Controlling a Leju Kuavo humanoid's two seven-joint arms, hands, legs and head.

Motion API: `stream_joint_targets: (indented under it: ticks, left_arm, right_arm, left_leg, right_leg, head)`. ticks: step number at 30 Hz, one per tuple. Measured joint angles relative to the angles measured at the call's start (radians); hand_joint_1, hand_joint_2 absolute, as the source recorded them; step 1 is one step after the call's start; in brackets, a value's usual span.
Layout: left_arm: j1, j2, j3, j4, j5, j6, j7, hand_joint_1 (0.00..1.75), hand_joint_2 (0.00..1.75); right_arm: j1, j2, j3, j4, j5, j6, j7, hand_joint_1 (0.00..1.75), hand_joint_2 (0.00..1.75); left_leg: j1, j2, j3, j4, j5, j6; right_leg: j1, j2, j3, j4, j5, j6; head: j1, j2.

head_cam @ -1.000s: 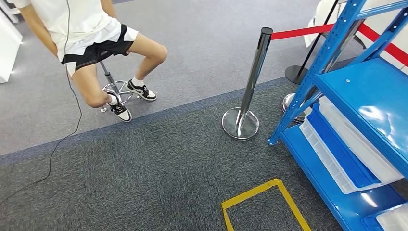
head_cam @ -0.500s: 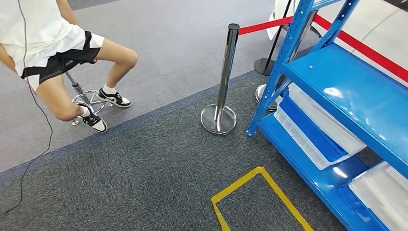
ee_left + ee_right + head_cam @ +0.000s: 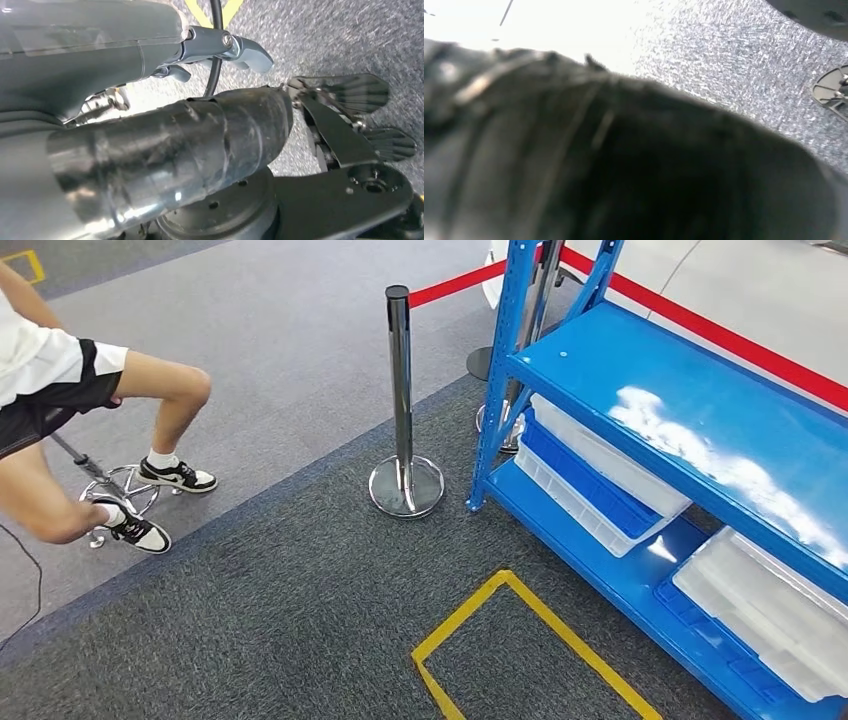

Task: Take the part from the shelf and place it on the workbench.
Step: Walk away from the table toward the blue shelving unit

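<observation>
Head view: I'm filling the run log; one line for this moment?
blue shelf: right | translucent bins: lower tier | stanchion: beside shelf | yellow floor marking: ahead | person: seated, left

Head view bright and sharp, white glare streaking the blue shelf [image 3: 690, 400]; left wrist view crisp up close, carpet [image 3: 325, 40] sparkling; right wrist view badly blurred, blown-out white at one corner
</observation>
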Motion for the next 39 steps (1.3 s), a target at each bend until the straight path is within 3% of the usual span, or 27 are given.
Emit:
stream_joint_targets:
  ticks: [1,3,5,7,9,11,13,14,15,17,19,20,22,24,25,27,29,30,31,33,35,37,39]
  left_arm:
    - [0.0,0.001,0.0,0.0,-0.001,0.0,0.0,0.0,0.0]
    - [-0.001,0.005,0.001,-0.001,-0.004,0.0,0.0,0.0,0.0]
    - [-0.005,0.009,0.002,-0.001,-0.007,0.0,0.0,0.0,0.0]
    - [-0.011,0.01,0.004,-0.003,-0.009,0.0,0.001,0.0,0.0]
    - [-0.013,0.011,0.007,-0.004,-0.011,-0.001,0.001,0.0,0.0]
    - [-0.012,0.012,0.011,-0.004,-0.014,-0.003,0.002,0.0,0.0]
    - [-0.011,0.012,0.015,-0.004,-0.018,-0.003,0.003,0.0,0.0]
    - [-0.011,0.012,0.016,-0.004,-0.018,-0.004,0.003,0.0,0.0]
    - [-0.011,0.012,0.017,-0.004,-0.019,-0.005,0.004,0.0,0.0]
    - [-0.011,0.012,0.018,-0.005,-0.023,-0.006,0.005,0.0,0.0]
    - [-0.012,0.013,0.019,-0.005,-0.026,-0.006,0.006,0.0,0.0]
    - [-0.013,0.014,0.019,-0.005,-0.028,-0.006,0.006,0.0,0.0]
    - [-0.016,0.014,0.02,-0.006,-0.029,-0.006,0.007,0.0,0.0]
    - [-0.02,0.014,0.021,-0.007,-0.032,-0.007,0.008,0.0,0.0]
    - [-0.022,0.014,0.023,-0.007,-0.034,-0.007,0.009,0.0,0.0]
    - [-0.022,0.014,0.025,-0.007,-0.036,-0.007,0.01,0.0,0.0]
    - [-0.02,0.014,0.026,-0.007,-0.036,-0.007,0.012,0.0,0.0]
    - [-0.019,0.014,0.026,-0.007,-0.036,-0.007,0.012,0.0,0.0]
    - [-0.018,0.015,0.026,-0.007,-0.036,-0.007,0.013,0.0,0.0]
    - [-0.015,0.019,0.026,-0.007,-0.036,-0.007,0.013,0.0,0.0]
    - [-0.014,0.025,0.027,-0.007,-0.036,-0.007,0.014,0.0,0.0]
    - [-0.017,0.028,0.028,-0.008,-0.036,-0.007,0.015,0.0,0.0]
    - [-0.022,0.026,0.03,-0.01,-0.036,-0.008,0.016,0.0,0.0]
  right_arm:
    - [0.0,0.0,0.0,0.0,0.0,0.0,0.0,0.0,0.0]
    - [-0.001,0.0,-0.001,0.0,0.0,0.0,-0.001,0.0,0.0]
    - [-0.001,0.001,-0.001,0.0,0.0,0.0,-0.002,0.0,0.0]
    - [0.001,0.0,-0.002,0.0,0.0,0.002,-0.003,0.0,0.0]
    - [0.001,-0.003,-0.003,0.0,0.0,0.004,-0.003,0.0,0.0]
    - [-0.002,-0.004,-0.003,0.0,-0.001,0.004,-0.005,0.0,0.0]
    - [-0.002,-0.004,-0.003,0.0,-0.001,0.004,-0.009,0.0,0.0]
    - [-0.001,-0.004,-0.003,0.0,-0.001,0.004,-0.01,0.0,0.0]
    - [0.001,-0.004,-0.003,0.0,0.0,0.004,-0.011,0.0,0.0]
    - [0.003,-0.004,-0.003,0.0,0.0,0.004,-0.012,0.0,0.0]
    - [0.002,-0.004,-0.003,0.0,-0.001,0.004,-0.014,0.0,0.0]
    - [0.001,-0.004,-0.004,0.0,-0.001,0.004,-0.014,0.0,0.0]
    - [0.002,-0.004,-0.004,0.0,-0.001,0.004,-0.014,0.0,0.0]
    - [0.002,-0.004,-0.004,0.0,-0.001,0.004,-0.013,0.0,0.0]
    - [0.0,-0.004,-0.004,0.0,-0.001,0.004,-0.014,0.0,0.0]
    - [-0.005,-0.004,-0.004,0.0,-0.002,0.004,-0.014,0.0,0.0]
    - [-0.006,-0.004,-0.004,0.0,-0.002,0.004,-0.014,0.0,0.0]
    - [-0.005,-0.004,-0.004,0.0,-0.002,0.004,-0.014,0.0,0.0]
    - [-0.003,-0.004,-0.004,0.0,-0.002,0.005,-0.014,0.0,0.0]
    - [-0.002,-0.002,-0.004,0.0,-0.002,0.005,-0.014,0.0,0.0]
    - [-0.002,0.001,-0.004,0.0,-0.002,0.006,-0.014,0.0,0.0]
    - [0.0,0.002,-0.004,0.0,-0.002,0.006,-0.014,0.0,0.0]
    - [0.0,-0.002,-0.004,0.0,-0.002,0.006,-0.014,0.0,0.0]
  left_leg:
    - [0.0,-0.007,0.021,-0.052,0.039,0.004]
    - [-0.001,-0.048,0.077,-0.192,0.104,0.014]
    - [-0.004,-0.073,0.107,-0.267,0.118,0.023]
    - [-0.006,-0.054,0.118,-0.283,0.117,0.034]
    - [-0.004,-0.03,0.133,-0.293,0.121,0.045]
    - [-0.007,-0.005,0.141,-0.296,0.119,0.052]
    - [-0.01,0.02,0.144,-0.295,0.112,0.054]
    - [-0.01,0.032,0.149,-0.295,0.107,0.052]
    - [-0.01,0.043,0.155,-0.294,0.102,0.049]
    - [-0.008,0.066,0.174,-0.295,0.086,0.04]
    - [-0.01,0.089,0.19,-0.293,0.069,0.027]
    - [-0.012,0.1,0.199,-0.29,0.06,0.02]
    - [-0.013,0.111,0.216,-0.282,0.048,0.007]
    - [-0.007,0.079,0.207,-0.236,0.039,-0.001]
    - [-0.003,0.054,0.18,-0.187,0.026,-0.004]
    - [0.0,0.013,0.094,-0.058,-0.022,-0.007]
    - [0.001,0.004,0.022,0.013,-0.057,-0.007]
    - [0.0,0.003,0.005,0.003,-0.048,-0.004]
    - [-0.001,-0.002,0.001,-0.038,-0.016,-0.001]
    - [-0.005,-0.031,0.008,-0.157,0.092,0.008]
    - [-0.011,-0.06,0.015,-0.224,0.156,0.017]
    - [-0.012,-0.054,0.029,-0.24,0.156,0.028]
    - [-0.009,-0.033,0.055,-0.259,0.155,0.039]
  right_leg:
    - [0.001,0.014,0.002,0.001,-0.001,0.001]
    - [0.001,0.04,0.004,0.003,-0.003,0.005]
    - [0.0,0.061,0.002,0.005,-0.001,0.018]
    - [-0.001,0.07,-0.003,0.013,0.009,0.031]
    - [0.002,0.034,-0.016,0.043,-0.006,0.04]
    - [0.002,-0.019,-0.064,0.135,-0.061,0.047]
    - [-0.004,-0.04,-0.129,0.247,-0.108,0.054]
    - [-0.007,-0.044,-0.146,0.27,-0.108,0.056]
    - [-0.009,-0.048,-0.142,0.253,-0.088,0.056]
    - [-0.011,-0.073,-0.09,0.134,-0.014,0.057]
    - [-0.003,-0.112,-0.052,0.04,0.005,0.048]
    - [0.001,-0.122,-0.047,0.027,-0.001,0.038]
    - [0.003,-0.109,-0.037,0.028,-0.007,0.016]
    - [0.001,-0.085,-0.019,0.024,-0.009,0.001]
    - [0.0,-0.074,-0.01,0.022,-0.012,-0.005]
    - [0.001,-0.048,0.003,0.02,-0.022,-0.012]
    - [0.002,-0.018,0.021,0.02,-0.036,-0.014]
    - [0.003,-0.003,0.033,0.02,-0.044,-0.014]
    - [0.003,0.012,0.046,0.02,-0.053,-0.013]
    - [0.002,0.039,0.064,0.021,-0.07,-0.007]
    - [0.001,0.064,0.072,0.022,-0.085,0.005]
    - [0.004,0.08,0.081,0.026,-0.087,0.017]
    - [0.007,0.046,0.077,0.052,-0.093,0.026]
  head:
    - [0.0,0.0]
    - [0.0,0.0]
    - [0.0,0.0]
    - [0.0,0.0]
    - [0.001,0.0]
    - [0.001,0.0]
    - [0.001,0.0]
    - [0.001,0.0]
    - [0.001,0.0]
    - [0.001,0.0]
    - [0.001,0.0]
    - [0.001,0.0]
    - [0.0,0.0]
    - [-0.001,0.0]
    - [-0.001,0.0]
    - [-0.002,0.0]
    - [-0.001,0.0]
    - [-0.001,0.0]
    - [-0.001,0.0]
    - [-0.001,0.0]
    - [-0.001,0.0]
    - [-0.001,0.0]
    - [0.0,0.0]
